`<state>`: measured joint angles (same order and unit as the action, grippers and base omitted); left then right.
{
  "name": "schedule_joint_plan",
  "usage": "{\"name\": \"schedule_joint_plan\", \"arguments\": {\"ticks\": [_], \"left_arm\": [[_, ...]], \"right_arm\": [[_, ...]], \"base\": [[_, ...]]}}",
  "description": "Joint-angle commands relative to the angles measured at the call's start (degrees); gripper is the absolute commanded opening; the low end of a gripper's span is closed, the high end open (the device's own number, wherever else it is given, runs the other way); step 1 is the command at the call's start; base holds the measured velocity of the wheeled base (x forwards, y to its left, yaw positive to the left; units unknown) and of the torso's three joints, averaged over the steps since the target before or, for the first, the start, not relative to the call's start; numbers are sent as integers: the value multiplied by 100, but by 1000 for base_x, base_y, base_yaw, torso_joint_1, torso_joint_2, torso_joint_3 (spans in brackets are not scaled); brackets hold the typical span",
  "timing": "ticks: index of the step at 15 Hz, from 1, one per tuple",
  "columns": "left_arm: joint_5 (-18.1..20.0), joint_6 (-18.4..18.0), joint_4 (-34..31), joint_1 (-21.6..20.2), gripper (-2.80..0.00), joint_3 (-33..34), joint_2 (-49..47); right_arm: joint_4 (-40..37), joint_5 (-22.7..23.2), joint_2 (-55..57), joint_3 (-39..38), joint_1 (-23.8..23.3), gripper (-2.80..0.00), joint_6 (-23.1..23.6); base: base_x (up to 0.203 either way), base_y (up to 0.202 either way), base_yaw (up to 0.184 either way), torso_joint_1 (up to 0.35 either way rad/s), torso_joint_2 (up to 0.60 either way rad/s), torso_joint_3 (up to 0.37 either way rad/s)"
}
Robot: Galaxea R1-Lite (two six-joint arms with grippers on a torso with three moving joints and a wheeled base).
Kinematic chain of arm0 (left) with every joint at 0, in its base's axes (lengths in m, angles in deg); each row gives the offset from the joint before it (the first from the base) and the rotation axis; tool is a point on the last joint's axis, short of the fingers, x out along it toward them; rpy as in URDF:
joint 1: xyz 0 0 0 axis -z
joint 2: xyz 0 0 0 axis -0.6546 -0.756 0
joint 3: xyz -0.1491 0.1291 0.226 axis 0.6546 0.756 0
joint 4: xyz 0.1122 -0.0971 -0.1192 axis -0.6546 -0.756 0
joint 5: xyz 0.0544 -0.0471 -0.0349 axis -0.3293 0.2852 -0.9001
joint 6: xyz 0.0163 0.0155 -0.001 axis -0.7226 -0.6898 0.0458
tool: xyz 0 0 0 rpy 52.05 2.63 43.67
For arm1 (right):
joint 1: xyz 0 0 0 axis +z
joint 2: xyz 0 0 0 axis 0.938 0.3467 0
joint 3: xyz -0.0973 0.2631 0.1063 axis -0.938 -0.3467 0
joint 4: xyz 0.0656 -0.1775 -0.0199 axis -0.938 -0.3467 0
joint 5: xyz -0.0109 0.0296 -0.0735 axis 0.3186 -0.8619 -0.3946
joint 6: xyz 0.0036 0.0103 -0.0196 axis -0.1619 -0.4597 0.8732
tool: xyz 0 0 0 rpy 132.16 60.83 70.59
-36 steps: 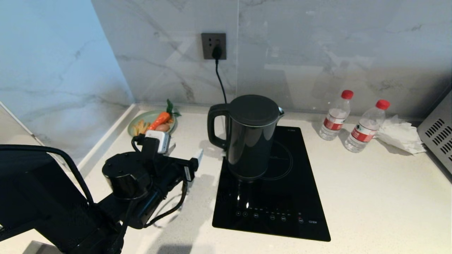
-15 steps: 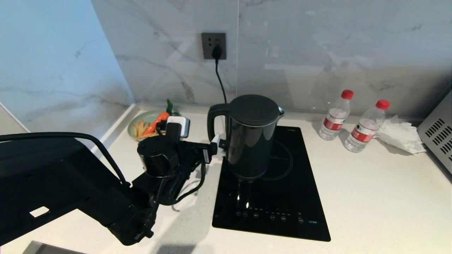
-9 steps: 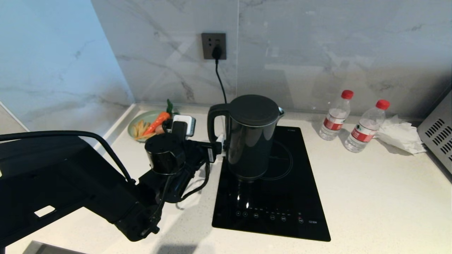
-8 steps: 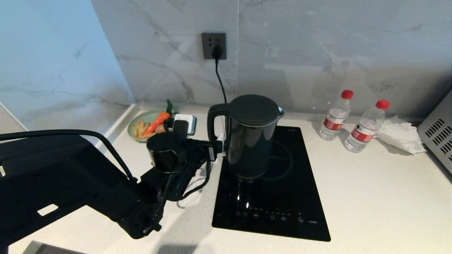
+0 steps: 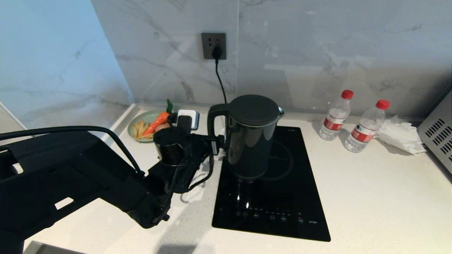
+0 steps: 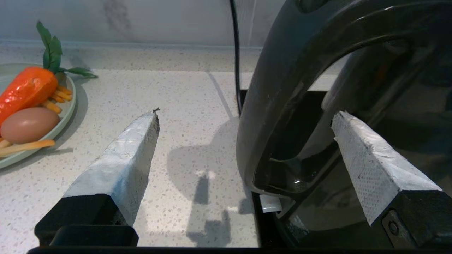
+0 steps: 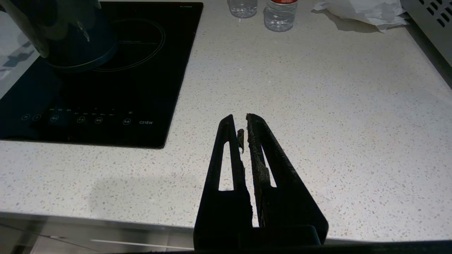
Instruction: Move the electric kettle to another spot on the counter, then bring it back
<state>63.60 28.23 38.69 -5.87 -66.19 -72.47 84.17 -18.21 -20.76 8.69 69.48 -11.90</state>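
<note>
The electric kettle [image 5: 250, 141], glossy black with a flat lid, stands on the left part of the black cooktop panel [image 5: 282, 208], its loop handle [image 6: 268, 106] turned to the left. My left gripper [image 5: 219, 141] [image 6: 247, 113] is open at the handle. One white-padded finger [image 6: 123, 158] is outside the loop and the other [image 6: 370, 165] is on the kettle-body side, so the handle bar lies between them, untouched. My right gripper [image 7: 238, 118] is shut on nothing above the white speckled counter [image 7: 317, 106] near its front edge. It is out of the head view.
A green plate [image 5: 133, 127] with a carrot, an egg and fries sits back left, close to my left wrist. Two red-capped water bottles [image 5: 335, 116] [image 5: 365, 128], crumpled paper [image 5: 399, 135] and a grey appliance [image 5: 438, 134] stand back right. A cord [image 5: 220, 81] runs from the wall socket.
My left arm has reached right and back toward the kettle, and its open fingers now straddle the handle. The kettle has not moved.
</note>
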Motion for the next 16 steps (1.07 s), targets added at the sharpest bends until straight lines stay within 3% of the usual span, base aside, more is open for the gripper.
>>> {"name": "schedule_joint_plan", "arguments": {"ticks": [1, 11, 16], "left_arm": [[-12, 4, -36, -13, 0, -128, -44], [-12, 1, -394, -4, 0, -649, -51], [-21, 7, -458, -13, 0, -608, -156]], "right_arm": [[5, 5, 0, -5, -2, -280, 0], [5, -1, 0, -7, -2, -280, 0], [5, -1, 0, 1, -2, -280, 0]], "base": [[0, 0, 0, 0, 0, 0], [0, 0, 0, 0, 0, 0], [0, 0, 0, 0, 0, 0]]}}
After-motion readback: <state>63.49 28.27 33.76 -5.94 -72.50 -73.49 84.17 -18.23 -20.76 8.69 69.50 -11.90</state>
